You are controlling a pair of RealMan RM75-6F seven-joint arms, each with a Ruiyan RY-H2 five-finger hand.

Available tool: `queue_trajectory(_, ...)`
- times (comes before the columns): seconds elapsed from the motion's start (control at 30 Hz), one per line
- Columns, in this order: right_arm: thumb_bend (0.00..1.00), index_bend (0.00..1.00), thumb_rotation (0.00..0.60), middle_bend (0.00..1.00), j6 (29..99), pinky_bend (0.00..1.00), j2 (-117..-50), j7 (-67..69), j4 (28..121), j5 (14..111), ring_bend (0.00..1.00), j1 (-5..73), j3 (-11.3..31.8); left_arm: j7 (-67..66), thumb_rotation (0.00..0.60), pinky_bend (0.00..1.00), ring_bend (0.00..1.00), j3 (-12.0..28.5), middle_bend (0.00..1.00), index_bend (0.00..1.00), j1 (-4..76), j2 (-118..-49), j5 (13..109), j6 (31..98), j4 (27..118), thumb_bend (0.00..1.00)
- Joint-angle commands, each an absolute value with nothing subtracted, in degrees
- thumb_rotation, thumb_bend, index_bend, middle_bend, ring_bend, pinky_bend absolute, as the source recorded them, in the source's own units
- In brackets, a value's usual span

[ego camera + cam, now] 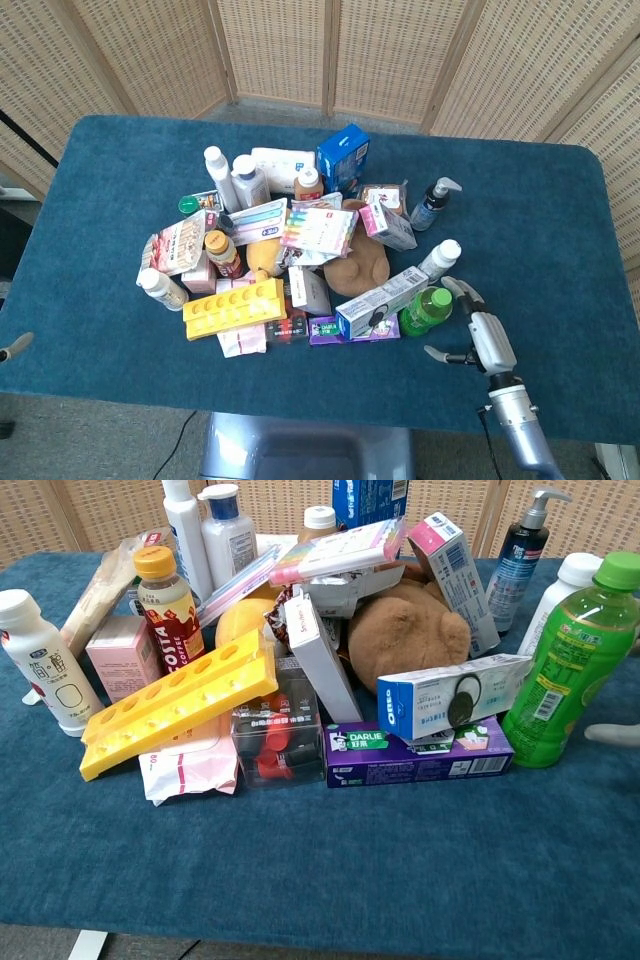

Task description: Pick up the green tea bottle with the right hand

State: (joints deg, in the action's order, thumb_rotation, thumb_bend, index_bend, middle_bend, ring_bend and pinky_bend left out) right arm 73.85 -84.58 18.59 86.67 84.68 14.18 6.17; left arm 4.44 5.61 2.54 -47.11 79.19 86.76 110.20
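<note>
Where the heap of goods ends at its front right corner, the green tea bottle [428, 309] [570, 663] stands upright on the blue table [560, 220], just right of the Oreo box [381, 298] [452, 694] and in front of a white bottle [439, 258]. The right hand [479, 335] hovers just beside it on the right, spread wide and holding nothing, with a small gap between them. One fingertip [612, 734] pokes in at the chest view's right edge, near the bottle's base. At the head view's left edge, only a sliver of the left hand [12, 348] shows, its state unclear.
</note>
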Motion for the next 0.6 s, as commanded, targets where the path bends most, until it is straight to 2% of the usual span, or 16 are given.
queue_trajectory(0.03,0.0,0.0,0.6,0.0,73.2,0.0,-85.5,18.6,86.1,83.6,0.0,14.9,7.0,4.4,0.6,0.0,0.0,5.7,0.0,0.0,2.5,-47.2,79.0,86.9,110.2,0.0)
queue_trajectory(0.23,0.0,0.0,0.6,0.0,73.0,0.0,-87.6,20.0,84.8,82.4,0.0,15.5,7.9,4.4,0.6,0.0,0.0,5.9,0.0,0.0,2.5,-47.2,78.5,87.0,110.1,0.0)
queue_trajectory(0.37,0.0,0.0,0.6,0.0,75.6,0.02,-90.0,21.7,83.1,82.6,0.0,15.1,8.6,4.4,0.6,0.0,0.0,6.0,0.0,0.0,2.5,-47.4,78.3,86.9,110.0,0.0)
queue_trajectory(0.4,0.0,0.0,0.6,0.0,76.1,0.07,-90.5,22.3,82.8,82.8,0.0,15.0,8.7,4.4,0.6,0.0,0.0,6.0,0.0,0.0,2.6,-47.4,78.3,86.9,110.0,0.0)
queue_trajectory(0.47,0.0,0.0,0.6,0.08,76.8,0.25,-91.3,23.5,82.2,83.1,0.03,14.9,8.7,4.4,0.6,0.0,0.0,6.1,0.0,0.0,2.6,-47.4,78.2,86.8,109.9,0.0)
queue_trajectory(0.53,0.0,0.0,0.6,0.25,77.6,0.44,-92.5,24.2,81.2,83.2,0.13,14.8,8.8,4.3,0.6,0.0,0.0,6.1,0.0,0.0,2.6,-47.5,78.2,86.8,109.9,0.0)
queue_trajectory(0.6,0.0,0.0,0.6,0.37,78.5,0.55,-93.8,24.8,80.1,83.4,0.24,14.5,8.6,4.2,0.6,0.0,0.0,6.1,0.0,0.0,2.6,-47.6,78.2,86.9,109.9,0.0)
